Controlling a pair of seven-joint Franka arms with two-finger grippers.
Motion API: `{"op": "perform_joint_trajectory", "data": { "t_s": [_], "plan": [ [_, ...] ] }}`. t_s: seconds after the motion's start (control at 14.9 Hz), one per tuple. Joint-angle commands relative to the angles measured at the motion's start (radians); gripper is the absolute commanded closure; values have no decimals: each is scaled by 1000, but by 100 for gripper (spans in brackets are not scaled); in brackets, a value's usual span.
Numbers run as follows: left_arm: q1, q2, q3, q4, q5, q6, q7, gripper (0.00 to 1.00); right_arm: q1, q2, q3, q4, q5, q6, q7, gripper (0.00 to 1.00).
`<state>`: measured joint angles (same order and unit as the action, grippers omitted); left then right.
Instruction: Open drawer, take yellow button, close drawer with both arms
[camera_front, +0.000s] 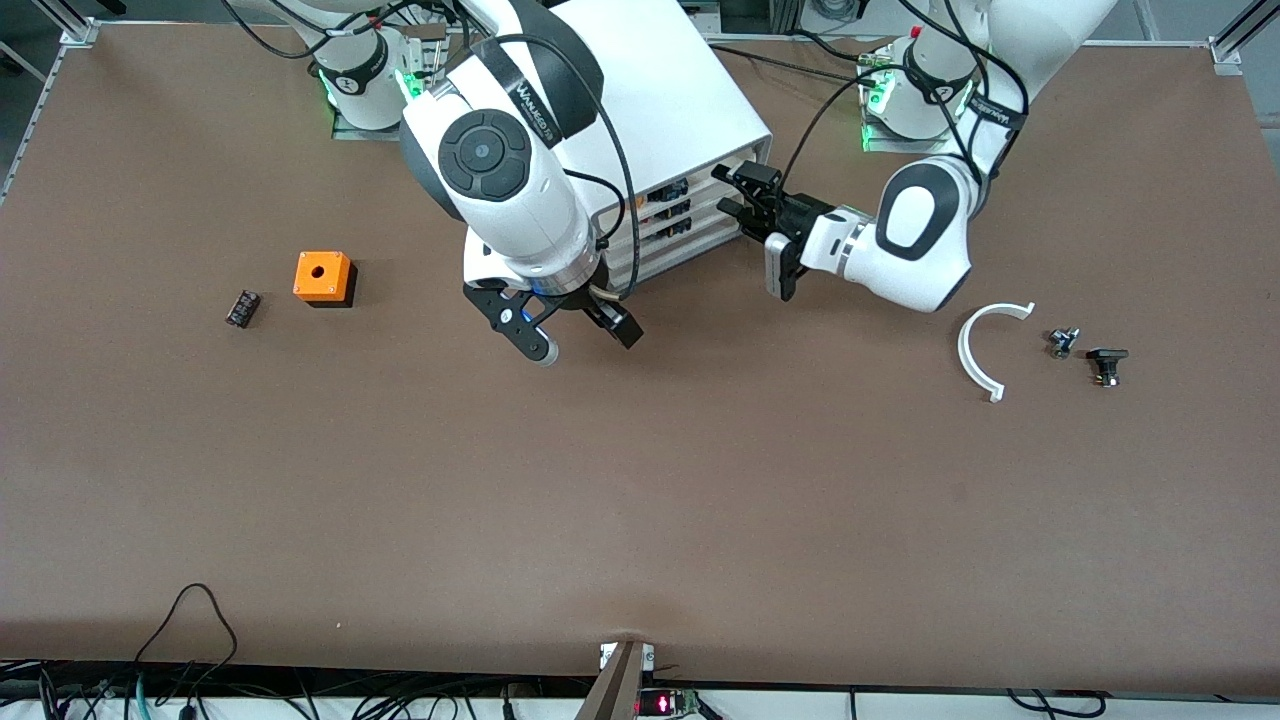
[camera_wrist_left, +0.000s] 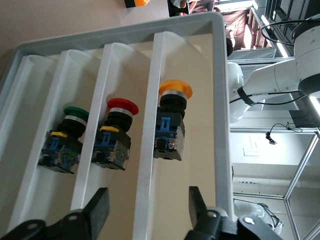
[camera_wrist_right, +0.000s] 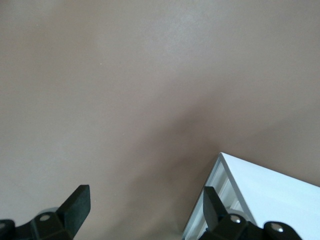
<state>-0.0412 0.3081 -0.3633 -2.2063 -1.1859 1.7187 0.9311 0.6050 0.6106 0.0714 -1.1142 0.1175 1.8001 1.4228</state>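
Note:
The white cabinet (camera_front: 650, 90) stands with its divided front open to view. The button (camera_wrist_left: 172, 125), with an orange-yellow cap on a black and blue body, lies in the cabinet's outermost compartment. My left gripper (camera_wrist_left: 148, 205) is open and empty at the cabinet's open front, its jaws astride the divider beside the button's compartment; it shows at the cabinet's front corner in the front view (camera_front: 738, 195). My right gripper (camera_front: 585, 340) is open and empty over bare table beside the cabinet (camera_front: 700, 245). Its wrist view (camera_wrist_right: 145, 200) shows table and a white corner (camera_wrist_right: 250, 195).
A green button (camera_wrist_left: 67, 145) and a red button (camera_wrist_left: 116, 137) lie in the neighbouring compartments. An orange cube with a hole (camera_front: 323, 277) and a small black part (camera_front: 242, 307) sit toward the right arm's end. A white curved piece (camera_front: 985, 345) and two small parts (camera_front: 1062, 342) (camera_front: 1107, 364) sit toward the left arm's end.

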Motion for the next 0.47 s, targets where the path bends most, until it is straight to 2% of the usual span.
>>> {"op": "perform_joint_trajectory", "data": {
  "t_s": [0.0, 0.07, 0.13, 0.2, 0.4],
  "plan": [
    [7, -27, -28, -55, -55, 33, 26, 49, 2, 37, 7, 59, 21, -10, 47, 0],
    [7, -27, -28, -56, -55, 33, 26, 70, 2, 37, 7, 65, 21, -16, 57, 0],
    [7, -27, -28, -55, -55, 33, 25, 97, 2, 37, 7, 66, 22, -18, 59, 0],
    [7, -27, -28, -50, -55, 33, 23, 100, 2, 37, 7, 66, 22, -18, 59, 0],
    [20, -21, -25, -32, -48, 33, 23, 100, 2, 38, 7, 82, 36, -15, 60, 0]
  ]
}}
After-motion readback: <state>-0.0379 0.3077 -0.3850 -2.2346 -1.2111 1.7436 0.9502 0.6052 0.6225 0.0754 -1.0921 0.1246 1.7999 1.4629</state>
